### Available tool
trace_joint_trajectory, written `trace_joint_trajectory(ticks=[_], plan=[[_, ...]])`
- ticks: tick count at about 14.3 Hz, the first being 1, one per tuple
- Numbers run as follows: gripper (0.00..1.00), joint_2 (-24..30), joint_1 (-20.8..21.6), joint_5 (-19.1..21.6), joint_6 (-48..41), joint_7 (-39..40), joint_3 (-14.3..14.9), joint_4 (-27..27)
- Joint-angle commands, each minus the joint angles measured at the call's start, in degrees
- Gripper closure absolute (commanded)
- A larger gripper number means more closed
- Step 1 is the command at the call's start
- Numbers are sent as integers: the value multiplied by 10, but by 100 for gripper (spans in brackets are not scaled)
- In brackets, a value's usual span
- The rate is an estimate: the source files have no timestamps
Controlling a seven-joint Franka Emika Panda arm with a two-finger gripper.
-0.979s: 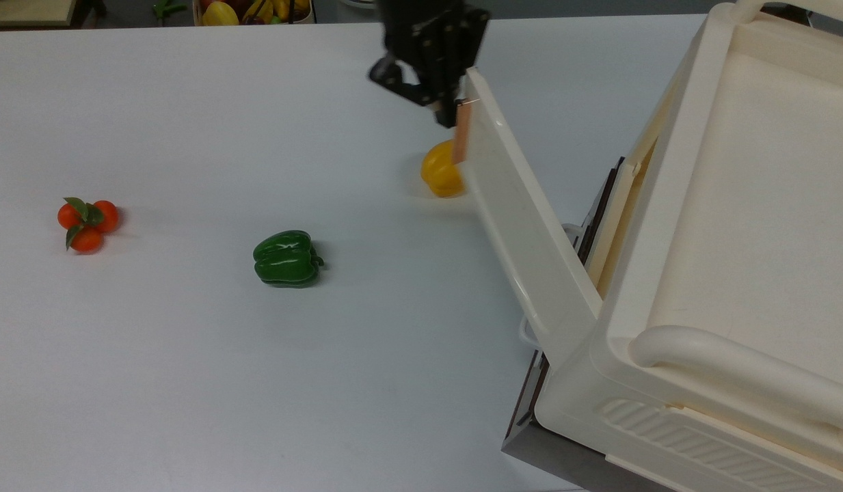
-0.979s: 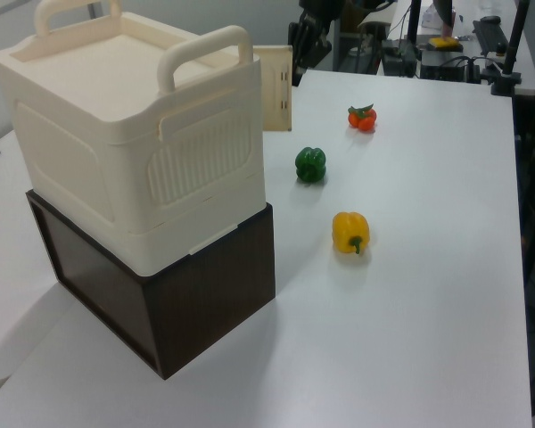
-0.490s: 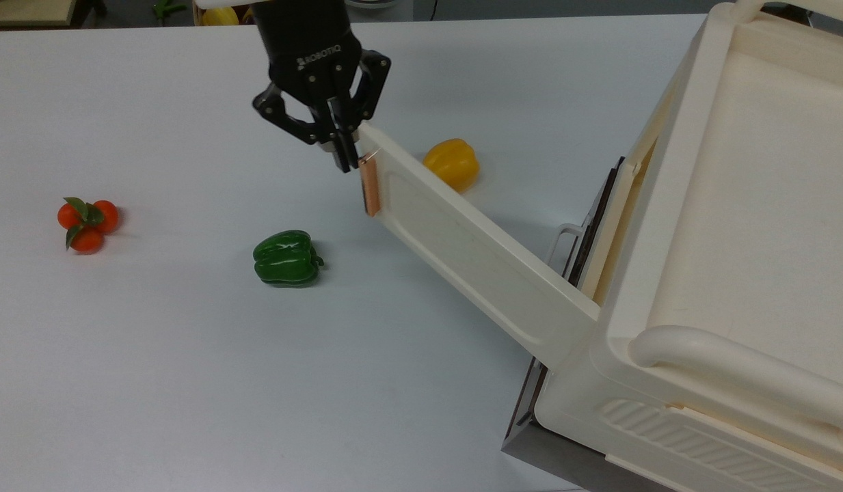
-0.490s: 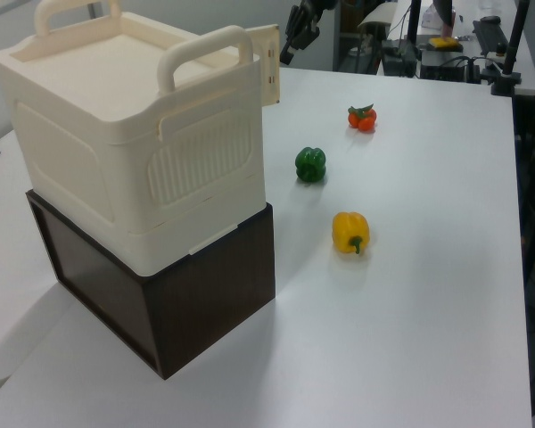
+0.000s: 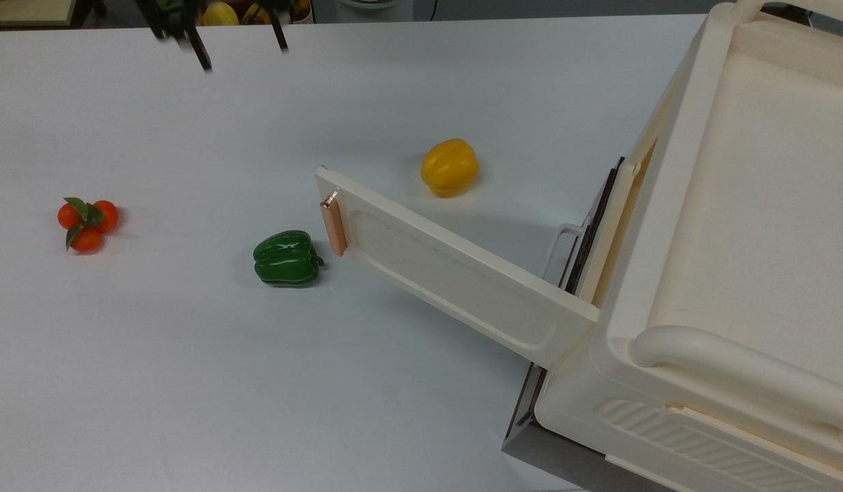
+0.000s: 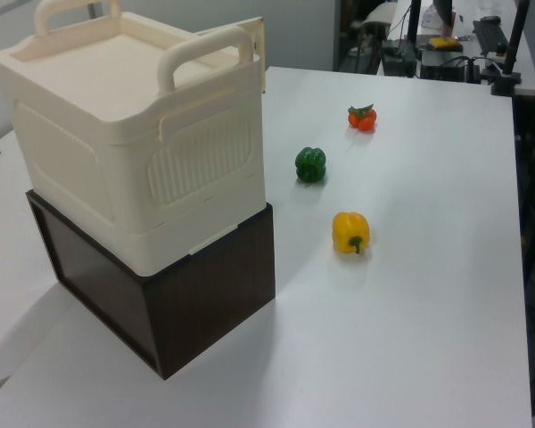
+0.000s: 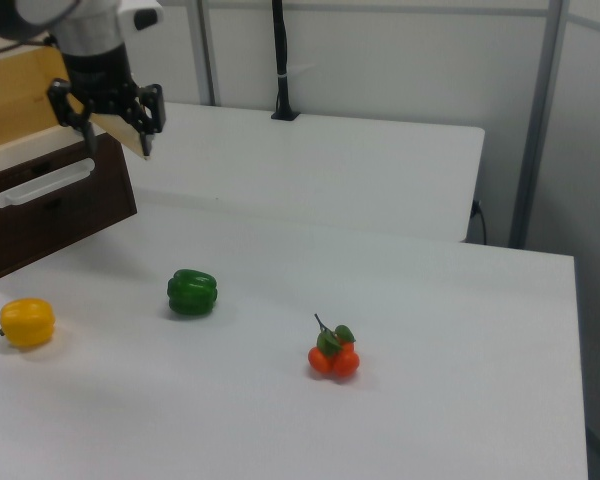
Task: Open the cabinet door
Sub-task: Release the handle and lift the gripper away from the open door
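The cabinet door (image 5: 455,277) is a long cream panel swung wide out from the cream cabinet (image 5: 742,225), with its free end over the table. Its copper bar handle (image 5: 333,229) sits at that end, close to the green pepper (image 5: 286,257). My gripper (image 5: 245,57) hangs open at the top view's upper left, well away from the handle, with nothing between its fingers. In the right view the gripper (image 7: 115,145) stands open in front of the door (image 7: 20,100). In the left view the door's edge (image 6: 252,40) shows behind the cabinet's top.
A yellow pepper (image 5: 450,167) lies beyond the door, and a cluster of small red tomatoes sits at the top view's left. Below the cream cabinet is a dark panel (image 7: 50,210) with a white loop handle (image 7: 42,184). A fruit basket (image 5: 253,10) stands at the far edge.
My gripper let go of the copper handle, opened and moved away to the top view's upper left. The door swung further out, its handle end now near the green pepper.
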State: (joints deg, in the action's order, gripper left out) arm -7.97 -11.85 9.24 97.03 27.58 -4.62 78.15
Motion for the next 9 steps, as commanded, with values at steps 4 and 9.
trace_joint_trajectory(ticks=[4, 9], plan=[[0, 121, 84, 10, -132, -160, 63, 79], [0, 119, 165, 2, -135, -326, 56, 92]])
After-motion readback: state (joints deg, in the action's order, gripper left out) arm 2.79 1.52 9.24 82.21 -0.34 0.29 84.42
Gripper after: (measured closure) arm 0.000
